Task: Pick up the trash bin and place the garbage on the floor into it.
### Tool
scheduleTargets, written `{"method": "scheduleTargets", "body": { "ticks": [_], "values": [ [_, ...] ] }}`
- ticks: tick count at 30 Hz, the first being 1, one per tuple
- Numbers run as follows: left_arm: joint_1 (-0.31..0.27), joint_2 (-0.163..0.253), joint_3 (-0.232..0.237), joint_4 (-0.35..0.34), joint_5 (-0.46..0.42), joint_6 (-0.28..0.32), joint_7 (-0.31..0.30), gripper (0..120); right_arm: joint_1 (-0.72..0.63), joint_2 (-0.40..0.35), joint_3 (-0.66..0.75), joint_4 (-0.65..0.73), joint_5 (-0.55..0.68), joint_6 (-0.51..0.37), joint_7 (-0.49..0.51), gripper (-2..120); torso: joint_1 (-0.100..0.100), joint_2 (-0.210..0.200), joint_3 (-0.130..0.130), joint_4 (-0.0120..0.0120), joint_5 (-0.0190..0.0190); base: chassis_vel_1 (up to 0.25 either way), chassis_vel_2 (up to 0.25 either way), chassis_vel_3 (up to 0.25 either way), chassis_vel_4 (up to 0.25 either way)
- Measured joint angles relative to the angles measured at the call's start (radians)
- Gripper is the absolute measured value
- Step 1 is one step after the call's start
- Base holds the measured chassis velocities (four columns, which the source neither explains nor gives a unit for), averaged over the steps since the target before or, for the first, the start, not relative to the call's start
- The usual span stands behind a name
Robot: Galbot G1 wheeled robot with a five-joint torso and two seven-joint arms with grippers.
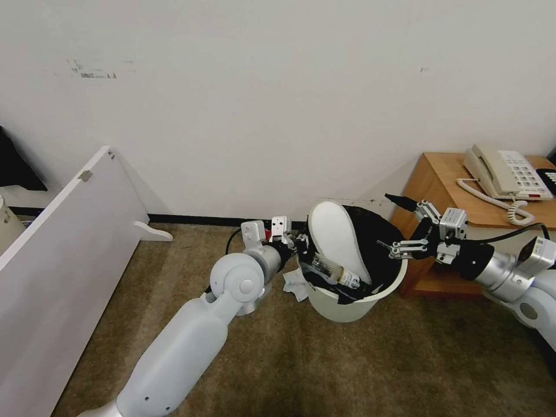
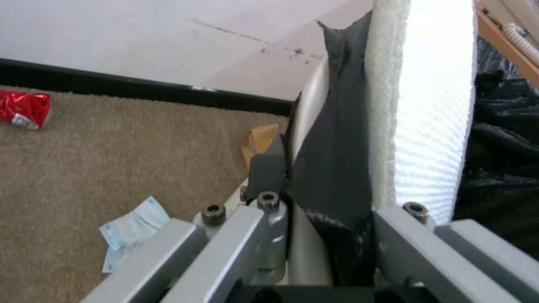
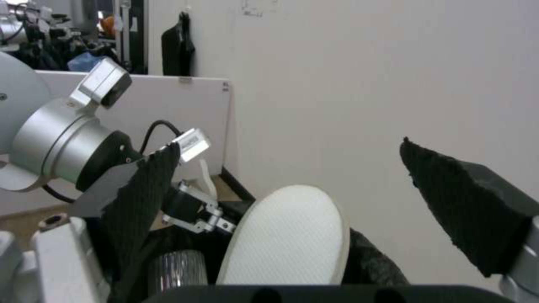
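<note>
The trash bin (image 1: 353, 289) is held up above the floor (image 1: 324, 359) close to the black skirting strip (image 1: 191, 219) at the carpet's far edge, just beside a wooden side table (image 1: 446, 185) carrying a telephone (image 1: 504, 174). A white slipper (image 1: 339, 240) stands upright inside the bin, with a plastic bottle (image 1: 333, 271) lying against it. The left arm is stretched forward and low over the carpet, and the left gripper (image 1: 301, 246) is clamped on the bin's near-left rim, one jaw outside the wall and one inside over the black bag (image 2: 331, 168). The right arm is bent in from the right, and the right gripper (image 1: 405, 223) is held above the bin's right rim with its jaws spread apart, nothing between them. On the carpet by the left arm, a crumpled tissue (image 2: 132, 229), a tan paper (image 2: 259, 141) and a red can (image 2: 23, 110) are seen.
</note>
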Motion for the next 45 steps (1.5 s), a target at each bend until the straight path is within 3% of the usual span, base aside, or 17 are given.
{"method": "scheduleTargets", "body": {
  "ticks": [18,23,31,35,38,45],
  "values": [
    [0.019,0.002,-0.037,-0.014,-0.001,0.005,-0.032,4,0.005,0.01,0.017,0.034,0.008,0.004,0.034,100,0.0,0.0,0.0,-0.0001,0.0,0.0,0.0,0.0,0.0],
    [0.038,0.006,-0.097,-0.045,0.014,0.009,-0.083,4,0.011,0.01,0.039,0.078,0.009,-0.04,0.181,100,0.0,0.0,0.0,-0.0001,-0.0002,0.0,0.0,0.0,0.0],
    [0.052,0.023,-0.204,-0.111,0.127,-0.009,-0.056,4,0.039,0.022,0.095,0.16,-0.028,-0.124,0.428,100,0.0,0.0,0.0,0.0001,-0.0001,0.0,0.0,0.0,0.0],
    [0.056,0.033,-0.227,-0.126,0.178,-0.026,-0.042,4,0.036,0.023,0.13,0.199,-0.057,-0.183,0.531,100,0.0,0.0,0.0,0.0,-0.0002,0.0,0.0,0.0,0.0],
    [0.067,0.037,-0.254,-0.144,0.235,-0.048,-0.034,4,0.025,0.027,0.149,0.216,-0.101,-0.257,0.708,100,0.0,0.0,0.0,0.0,-0.0002,0.0,0.0,0.0,0.0],
    [0.076,0.037,-0.298,-0.152,0.278,-0.065,-0.039,4,0.021,0.059,0.148,0.205,-0.123,-0.326,0.845,100,0.0,0.0,0.0,-0.0001,0.0,0.0,0.0,0.0,0.0]
  ]
}}
